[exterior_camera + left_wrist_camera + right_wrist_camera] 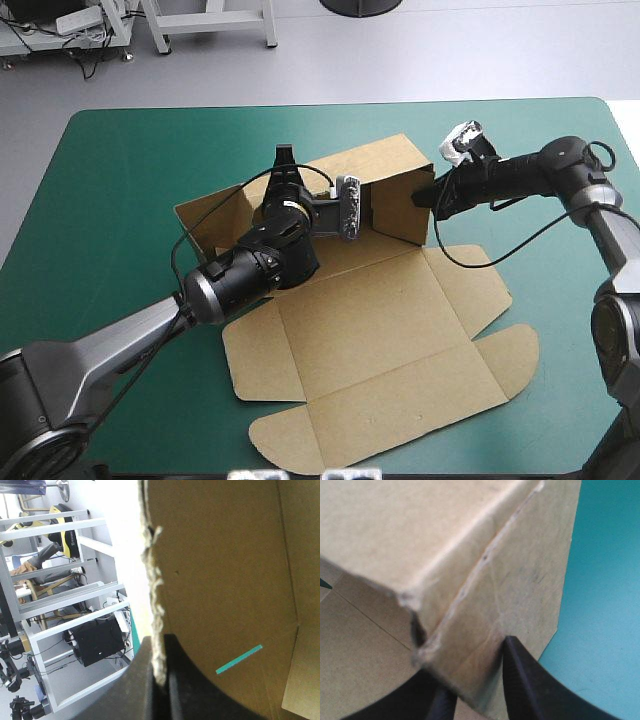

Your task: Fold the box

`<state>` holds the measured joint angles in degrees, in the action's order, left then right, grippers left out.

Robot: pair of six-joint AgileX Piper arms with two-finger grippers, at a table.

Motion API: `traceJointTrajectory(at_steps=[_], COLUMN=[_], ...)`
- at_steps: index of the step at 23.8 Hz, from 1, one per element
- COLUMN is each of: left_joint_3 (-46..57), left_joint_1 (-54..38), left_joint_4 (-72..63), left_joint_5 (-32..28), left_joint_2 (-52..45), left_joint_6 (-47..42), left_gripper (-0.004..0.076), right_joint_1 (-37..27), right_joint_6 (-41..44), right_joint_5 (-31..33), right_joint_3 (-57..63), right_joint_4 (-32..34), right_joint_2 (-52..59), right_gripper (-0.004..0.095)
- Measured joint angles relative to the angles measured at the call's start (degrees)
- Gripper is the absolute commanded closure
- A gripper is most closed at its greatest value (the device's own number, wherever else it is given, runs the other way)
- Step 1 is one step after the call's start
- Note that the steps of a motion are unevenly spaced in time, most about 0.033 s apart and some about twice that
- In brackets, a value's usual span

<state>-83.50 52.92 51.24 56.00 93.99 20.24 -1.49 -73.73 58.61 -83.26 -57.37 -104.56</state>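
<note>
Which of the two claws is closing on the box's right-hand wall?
The right gripper, coming in from the right side, is closing on the raised right-end wall of the box. The left gripper clamps the far wall's top edge instead.

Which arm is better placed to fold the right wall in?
Right, likely: the right gripper is closing on the box's right wall at its corner; the left gripper holds another wall's edge.

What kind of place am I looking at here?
Probably a robotics lab bench: the left arm grips and the right arm is closing on a part-folded brown box on a teal-green table.
</note>
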Motion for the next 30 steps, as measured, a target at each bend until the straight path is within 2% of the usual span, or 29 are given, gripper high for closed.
traceJointTrajectory(at_steps=[1,2,5,7,9,13,14,16,20,30], left_joint_3=[0.0,0.0,0.0,0.0,0.0,0.0,0.0,0.0,0.0,-3.9], left_joint_1=[0.0,-0.2,-0.4,-0.4,-0.4,-0.3,-0.3,-0.2,2.3,11.6], left_joint_4=[0.0,0.0,0.1,0.4,1.3,1.4,1.4,1.2,1.2,3.3], left_joint_5=[0.0,0.1,0.4,0.7,0.6,-2.8,-4.5,-7.0,-7.5,-8.8], left_joint_2=[0.0,0.0,0.0,0.0,0.0,0.2,0.3,0.4,0.5,-7.4], left_joint_6=[0.0,0.0,-1.4,-2.1,-2.2,-2.2,-2.2,-4.4,-13.1,-18.5], left_gripper=[0.0734,0.0734,0.0731,0.0677,0.0492,0.0256,0.0223,0.0234,0.0252,0.0363], right_joint_1=[0.3,0.7,2.0,2.6,2.7,3.2,3.2,3.3,3.3,3.3], right_joint_6=[-0.1,0.0,0.9,1.6,2.4,3.6,3.8,4.0,6.1,12.5], right_joint_5=[-0.3,-1.2,-4.4,-5.4,-6.0,-6.0,-5.9,-5.9,-6.1,-6.1], right_joint_3=[0.0,0.0,0.0,0.0,0.0,0.0,0.0,0.0,-0.1,-0.2], right_joint_4=[-0.2,-0.7,-1.0,-1.0,-1.0,-1.0,-1.0,-1.0,-0.3,1.0], right_joint_2=[-0.1,-0.3,-0.3,-0.3,-0.3,-0.3,-0.3,-0.3,-0.3,-0.3], right_gripper=[0.0829,0.0912,0.0904,0.0906,0.0906,0.0906,0.0906,0.0906,0.0906,0.0906])
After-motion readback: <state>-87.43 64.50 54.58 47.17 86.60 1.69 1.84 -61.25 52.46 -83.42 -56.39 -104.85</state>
